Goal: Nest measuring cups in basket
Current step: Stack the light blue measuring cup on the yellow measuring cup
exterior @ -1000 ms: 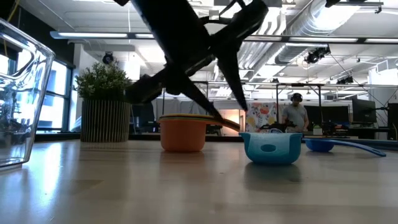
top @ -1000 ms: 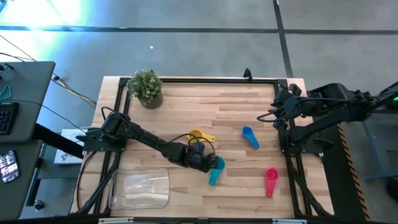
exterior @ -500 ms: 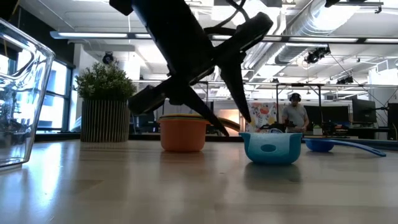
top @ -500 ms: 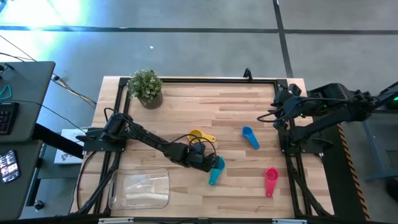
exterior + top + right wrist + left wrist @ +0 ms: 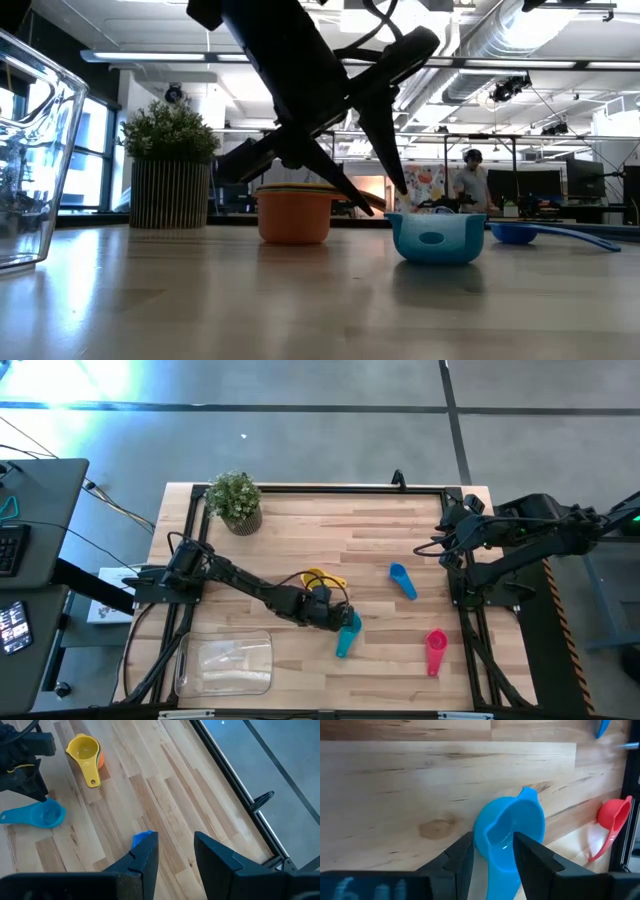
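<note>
The light blue cup point(image 5: 347, 632) lies on the table, mouth up, near the middle. My left gripper point(image 5: 492, 842) hovers open over it, slanting down, one finger on either side of where handle meets bowl point(image 5: 495, 862). In the low view its tips point(image 5: 400, 190) stand just above and behind that cup point(image 5: 435, 238). A yellow cup point(image 5: 86, 747) sits nested in an orange cup point(image 5: 293, 215). The dark blue cup point(image 5: 402, 581) and the red cup point(image 5: 436, 650) lie farther right. The clear basket point(image 5: 224, 663) stands at the near left. My right gripper point(image 5: 172, 850) waits open, high at the right edge.
A small potted plant point(image 5: 236, 500) stands at the far left corner. A black frame point(image 5: 330, 488) runs along the table's far and side edges. Bare wood lies between the basket and the cups. A person point(image 5: 478, 183) stands in the room beyond the table.
</note>
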